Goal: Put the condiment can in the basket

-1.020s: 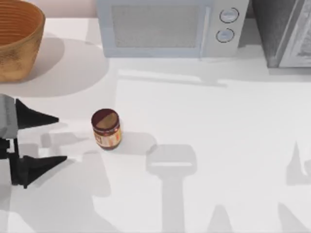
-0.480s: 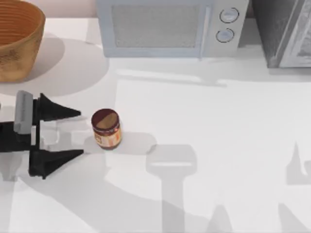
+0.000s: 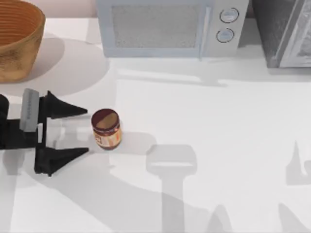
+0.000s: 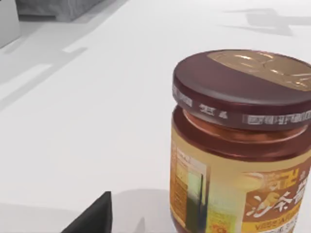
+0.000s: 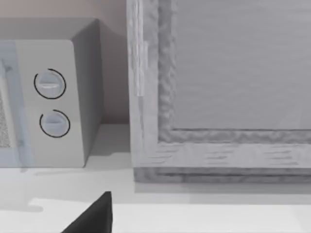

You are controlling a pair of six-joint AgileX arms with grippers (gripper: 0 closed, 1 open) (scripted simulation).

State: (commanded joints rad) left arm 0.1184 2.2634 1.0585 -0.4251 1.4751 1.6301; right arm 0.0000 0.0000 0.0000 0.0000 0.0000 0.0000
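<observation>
From above, the left gripper (image 3: 87,131) lies low on the white surface (image 3: 218,126), jaws apart, just left of the small maroon-lidded condiment can (image 3: 106,129); the woven golden-brown wicker basket (image 3: 17,43) sits far left. It should slide straight until both tips flank the label, then close. At the left wrist, the can (image 4: 240,145) stands upright, close.
</observation>
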